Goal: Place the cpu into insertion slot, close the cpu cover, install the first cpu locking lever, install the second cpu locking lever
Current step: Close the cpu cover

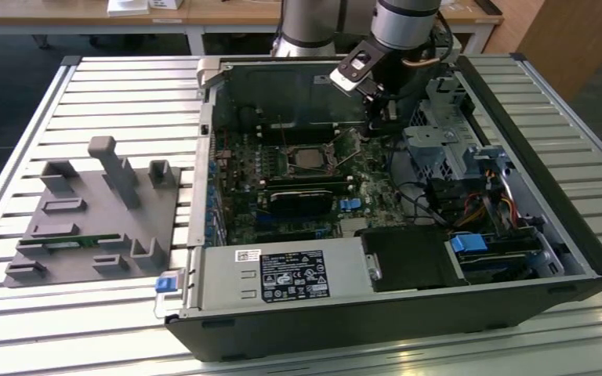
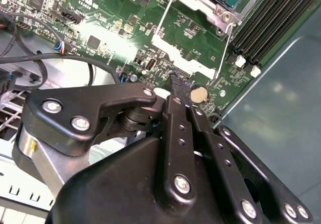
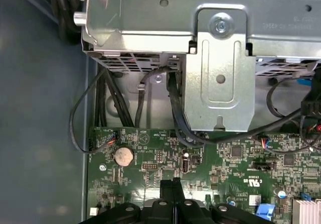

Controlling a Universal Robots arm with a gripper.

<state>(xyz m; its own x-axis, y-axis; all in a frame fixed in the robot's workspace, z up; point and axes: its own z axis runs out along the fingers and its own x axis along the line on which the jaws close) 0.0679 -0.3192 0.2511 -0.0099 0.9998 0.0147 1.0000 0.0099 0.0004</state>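
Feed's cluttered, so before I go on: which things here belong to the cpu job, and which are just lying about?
Job: cpu, cpu cover, locking lever, gripper.
Lying about: grey holder block, coin battery, memory slots, power supply.

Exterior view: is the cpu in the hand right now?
No: the cpu lies flat on the board, apart from the hand, which hangs to its right in that view.

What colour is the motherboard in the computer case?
Green printed circuit board, clearest in first wrist view.
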